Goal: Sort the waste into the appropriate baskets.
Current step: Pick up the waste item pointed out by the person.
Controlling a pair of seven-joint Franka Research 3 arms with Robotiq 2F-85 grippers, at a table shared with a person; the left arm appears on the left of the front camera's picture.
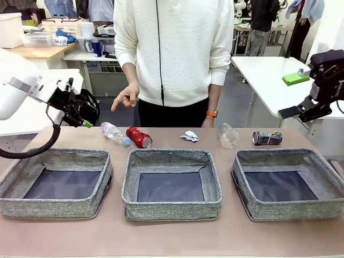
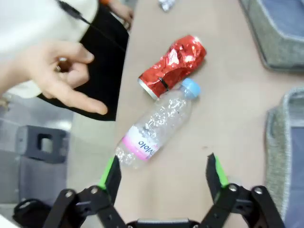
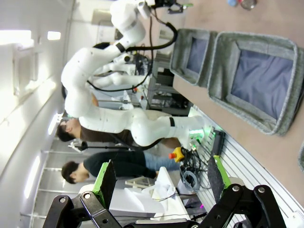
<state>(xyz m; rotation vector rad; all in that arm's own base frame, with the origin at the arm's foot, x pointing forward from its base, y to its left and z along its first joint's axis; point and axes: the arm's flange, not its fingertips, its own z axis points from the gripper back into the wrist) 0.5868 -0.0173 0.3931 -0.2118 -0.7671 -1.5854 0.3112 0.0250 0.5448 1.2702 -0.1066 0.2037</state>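
Along the table's far side lie a clear bottle with pink label and blue cap [image 1: 114, 133], a crushed red can [image 1: 138, 137], a white paper wad [image 1: 189, 136], a clear label-less bottle [image 1: 229, 134] and a dark blue can [image 1: 267, 138]. Three grey baskets, left [image 1: 21, 177], middle [image 1: 129, 185] and right [image 1: 328, 180], stand in front with nothing in them. My left gripper [image 1: 88, 122] hovers open just left of the labelled bottle [image 2: 159, 123], apart from it, with the red can [image 2: 173, 64] beyond. My right gripper [image 1: 303, 113] hangs open and raised at the far right, holding nothing.
A person stands at the far side, one hand [image 1: 126, 98] pointing down toward the bottle and red can; that hand [image 2: 61, 76] is close to my left gripper [image 2: 164, 175]. My right gripper [image 3: 161, 180] looks across two baskets [image 3: 223, 52]. A bare strip of table runs along the front edge.
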